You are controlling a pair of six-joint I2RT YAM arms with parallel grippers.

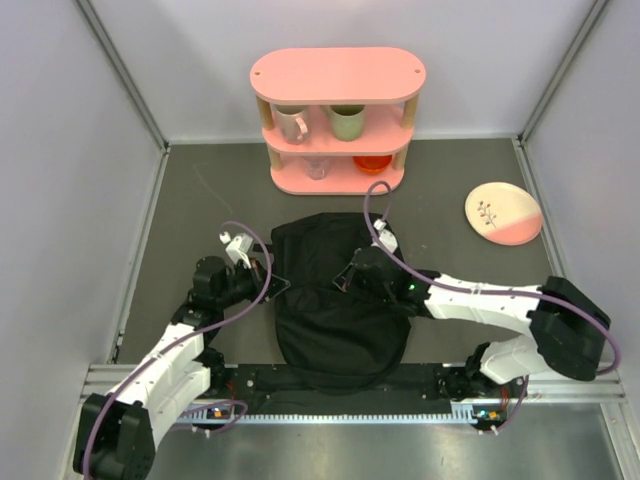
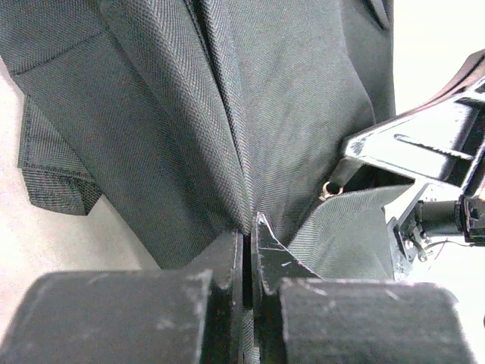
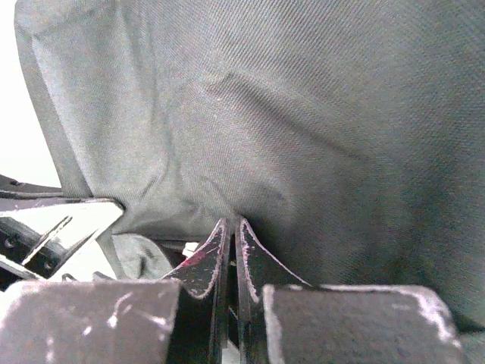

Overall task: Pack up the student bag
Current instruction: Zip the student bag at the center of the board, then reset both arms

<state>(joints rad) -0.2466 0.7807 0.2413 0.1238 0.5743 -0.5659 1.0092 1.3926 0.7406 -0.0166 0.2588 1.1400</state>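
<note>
Student bag [image 1: 340, 310] slumped between both grippers, fabric drawn up ahead of jaws. Left gripper [image 2: 248, 231] pinching fabric fold; right gripper [image 3: 231, 231] shut at zipper pull, moving along zip. Likely step: opening bag. Hold fold steady, draw pull along zip gently; shallow bite may slip.

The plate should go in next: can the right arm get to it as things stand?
Probably not yet: the right tool is shut on the student bag, so it would have to let go first. Otherwise nothing stands on the table between it and the plate.
</note>
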